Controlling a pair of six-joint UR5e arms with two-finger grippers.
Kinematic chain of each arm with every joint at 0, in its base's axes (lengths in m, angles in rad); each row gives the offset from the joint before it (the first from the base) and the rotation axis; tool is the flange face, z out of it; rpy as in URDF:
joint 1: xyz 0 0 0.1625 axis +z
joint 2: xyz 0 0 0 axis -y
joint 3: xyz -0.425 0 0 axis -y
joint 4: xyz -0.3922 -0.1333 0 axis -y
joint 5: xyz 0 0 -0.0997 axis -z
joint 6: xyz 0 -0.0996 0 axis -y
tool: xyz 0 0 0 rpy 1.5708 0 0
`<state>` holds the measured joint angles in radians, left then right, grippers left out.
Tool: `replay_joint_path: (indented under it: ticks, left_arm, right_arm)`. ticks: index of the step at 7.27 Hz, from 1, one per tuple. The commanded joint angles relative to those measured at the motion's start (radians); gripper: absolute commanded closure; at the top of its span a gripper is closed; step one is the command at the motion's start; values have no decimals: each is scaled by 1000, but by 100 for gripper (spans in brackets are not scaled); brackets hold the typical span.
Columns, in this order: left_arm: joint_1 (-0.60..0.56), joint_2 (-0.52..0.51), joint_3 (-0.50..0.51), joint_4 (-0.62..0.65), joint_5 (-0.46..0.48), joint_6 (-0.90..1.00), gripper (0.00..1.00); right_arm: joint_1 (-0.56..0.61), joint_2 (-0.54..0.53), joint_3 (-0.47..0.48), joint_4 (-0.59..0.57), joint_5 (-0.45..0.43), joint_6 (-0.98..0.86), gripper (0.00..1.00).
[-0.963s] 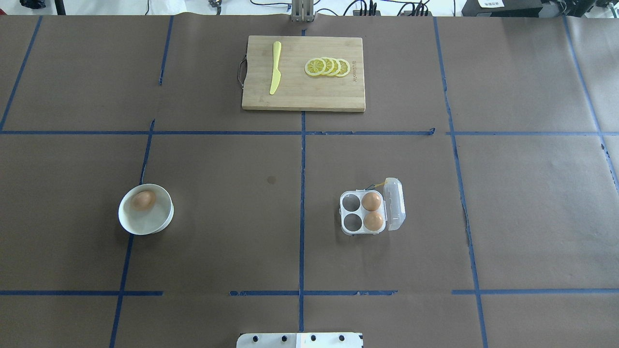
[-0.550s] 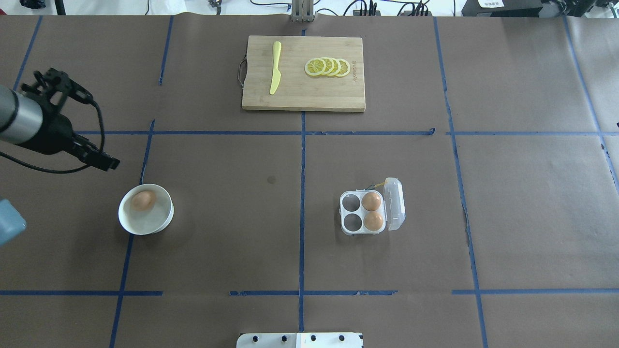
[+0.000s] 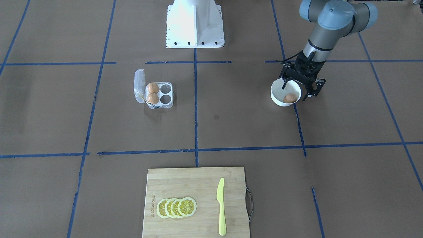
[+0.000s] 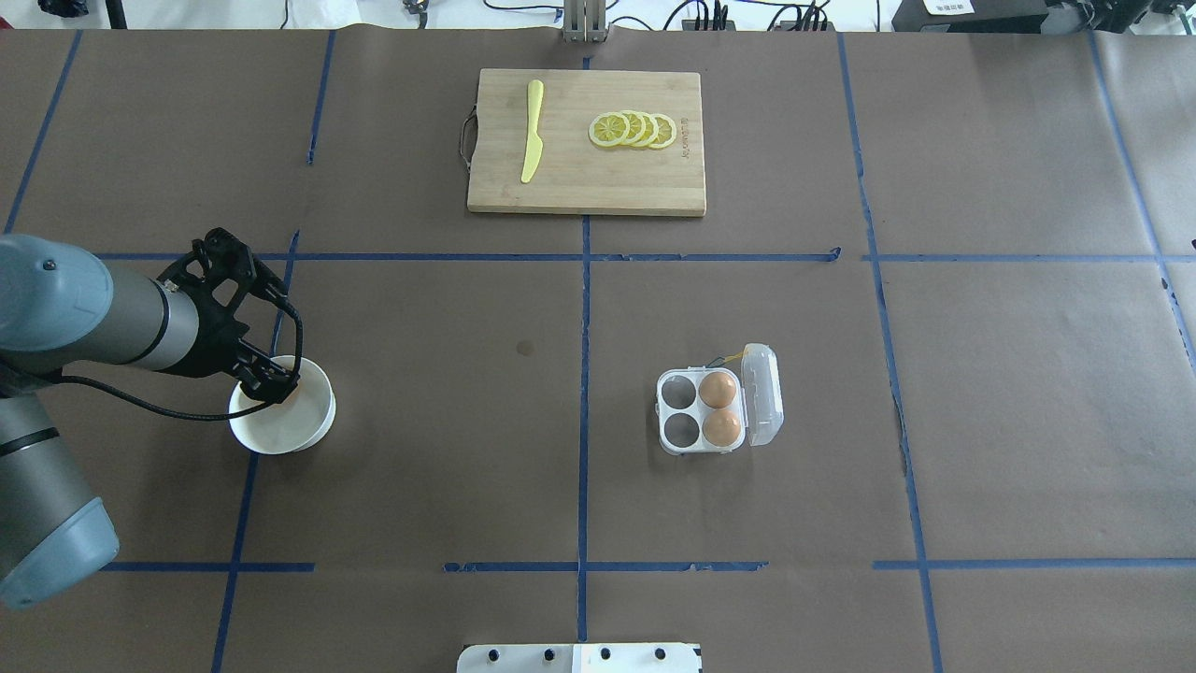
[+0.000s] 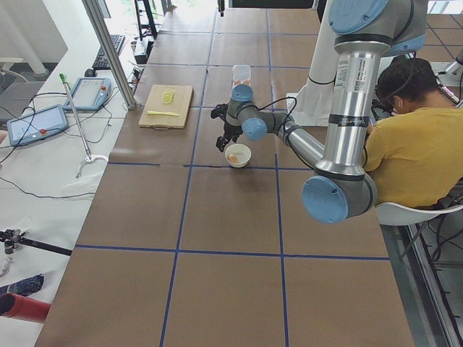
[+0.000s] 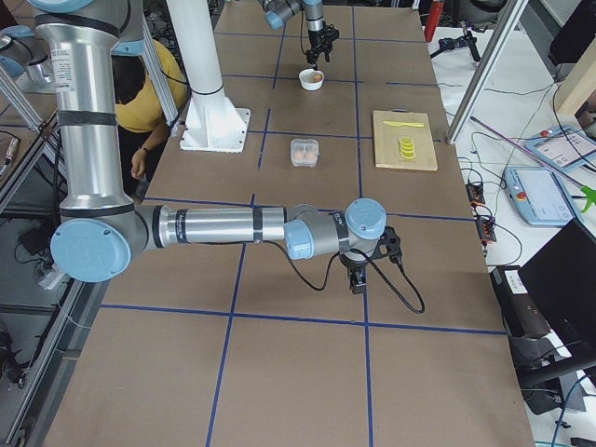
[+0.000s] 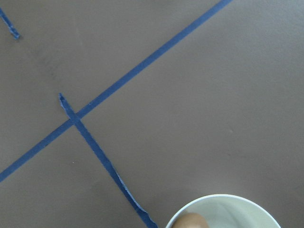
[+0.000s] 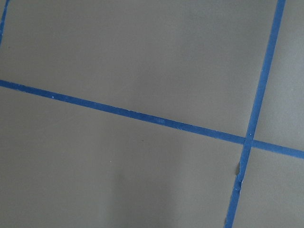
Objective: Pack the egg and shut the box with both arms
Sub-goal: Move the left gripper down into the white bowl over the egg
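One brown egg (image 3: 290,98) lies in a white bowl (image 3: 277,99) on the robot's left side. My left gripper (image 3: 296,91) hangs open right over the bowl, its fingers spread above the egg without gripping it. In the overhead view this gripper (image 4: 280,346) covers most of that egg. The left wrist view shows the bowl's rim (image 7: 237,202) and the egg's top (image 7: 190,222). The clear box (image 4: 675,439) stands open, lid (image 4: 761,393) raised, with two eggs (image 4: 718,390) (image 4: 722,427) in its right cells. My right gripper (image 6: 358,275) hangs over the table; I cannot tell its state.
A wooden cutting board (image 4: 586,178) with a yellow knife (image 4: 533,131) and lemon slices (image 4: 633,129) lies at the far middle. The white pedestal (image 3: 195,23) stands at the robot's side. A person in yellow (image 5: 412,137) sits beside the table.
The left arm came into the overhead view from the left and swung down over the bowl; it now covers the egg there. The box and its eggs have not moved.
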<state>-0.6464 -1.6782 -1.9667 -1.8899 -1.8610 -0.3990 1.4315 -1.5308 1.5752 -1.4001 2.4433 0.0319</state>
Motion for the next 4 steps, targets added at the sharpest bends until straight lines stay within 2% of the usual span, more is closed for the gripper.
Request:
replay_joint_path:
  ticks: [1, 4]
  left_arm:
    - [40, 3, 14, 11, 6, -1, 14]
    - [50, -2, 28, 63, 6, 0, 22]
  right_arm:
    - [-2, -2, -4, 1, -1, -1, 0]
    - [-3, -3, -15, 1, -1, -3, 0]
